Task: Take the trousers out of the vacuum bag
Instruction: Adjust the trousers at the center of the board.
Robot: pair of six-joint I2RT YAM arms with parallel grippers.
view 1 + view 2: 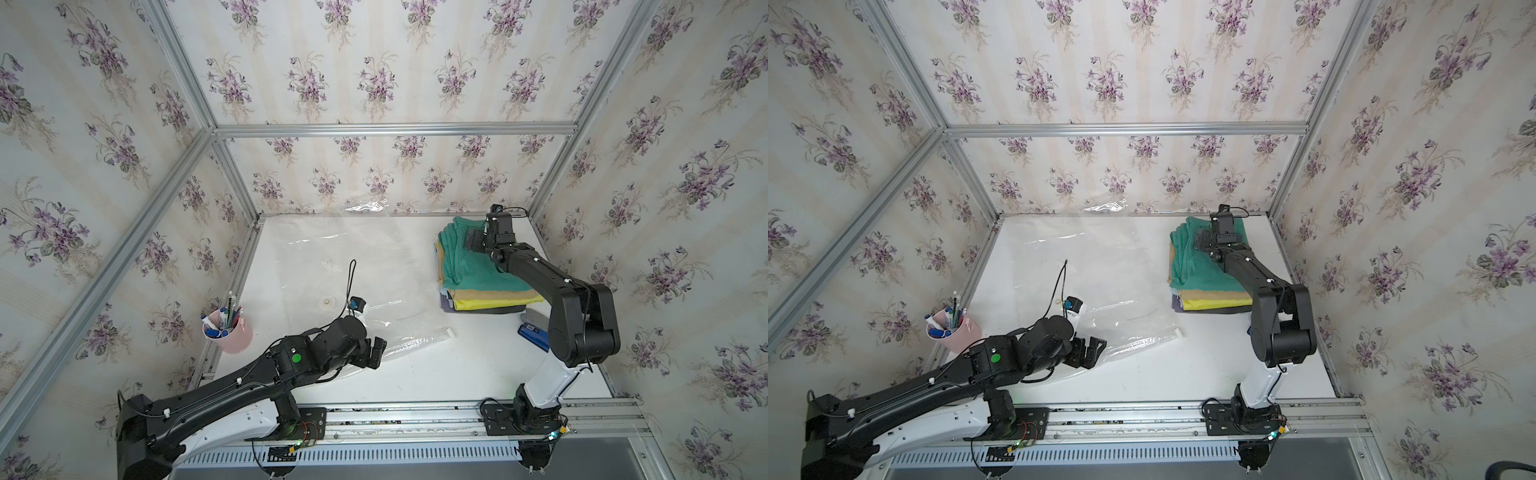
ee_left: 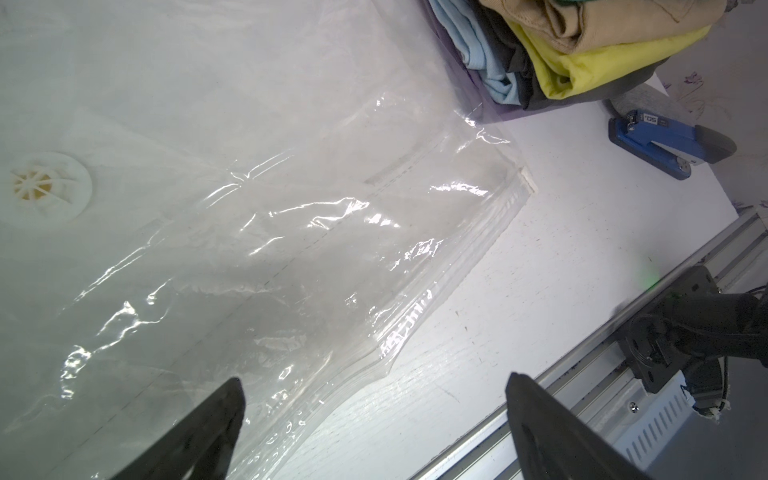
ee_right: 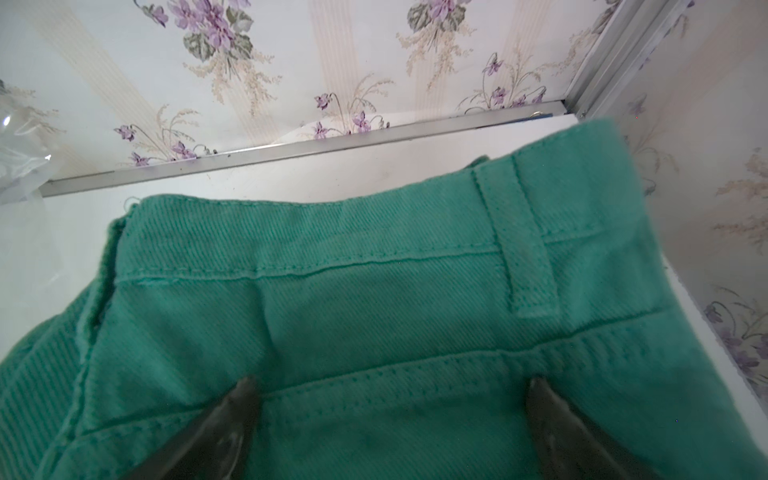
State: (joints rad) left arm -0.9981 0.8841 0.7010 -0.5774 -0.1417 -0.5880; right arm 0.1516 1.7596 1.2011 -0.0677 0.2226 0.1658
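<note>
Several folded trousers (image 1: 478,266) (image 1: 1200,266) lie stacked at the back right of the table, outside the bag, with a teal green pair (image 3: 374,291) on top. In the left wrist view the stack's edge (image 2: 582,41) shows tan, yellow, black, light blue and purple layers. The vacuum bag (image 1: 332,270) (image 1: 1079,270) (image 2: 291,208) lies flat across the left and middle, with nothing showing inside it. My left gripper (image 1: 376,353) (image 1: 1094,353) (image 2: 374,380) is open at the bag's front zip edge. My right gripper (image 1: 473,241) (image 1: 1200,241) (image 3: 392,380) is open over the teal pair.
A pink cup of pens (image 1: 228,330) stands at the front left. A blue stapler (image 1: 534,334) (image 2: 665,143) lies beside the stack, near the right arm. The bag's white valve (image 1: 327,301) (image 2: 41,185) faces up. Papered walls close three sides and a metal rail (image 1: 415,415) runs along the front.
</note>
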